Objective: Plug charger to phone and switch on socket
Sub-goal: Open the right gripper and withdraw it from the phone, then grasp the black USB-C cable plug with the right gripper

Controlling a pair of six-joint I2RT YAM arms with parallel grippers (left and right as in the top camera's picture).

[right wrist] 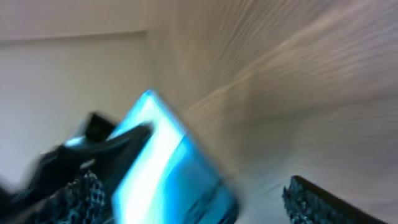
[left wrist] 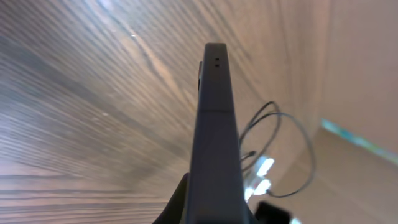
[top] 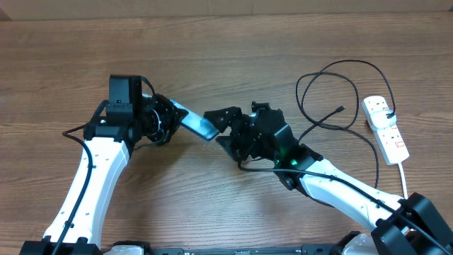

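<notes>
Slim, stiff and probably slick, the phone [top: 199, 127] hung above the table [top: 71, 57], clamped by one end in the left gripper [top: 177, 117], best pinched across its edges, the right gripper [top: 221, 127] gaping beside it

charger [top: 338, 112] loop btwn phone [top: 197, 122] & socket [top: 384, 127]

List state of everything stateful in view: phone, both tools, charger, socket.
phone: screen lit, held tilted, nothing plugged in
left tool: shut on the phone
right tool: open, at the phone's free end
charger: looped loose on the table, connector tip free
socket: lying on the table; switch positions too small to tell
</notes>
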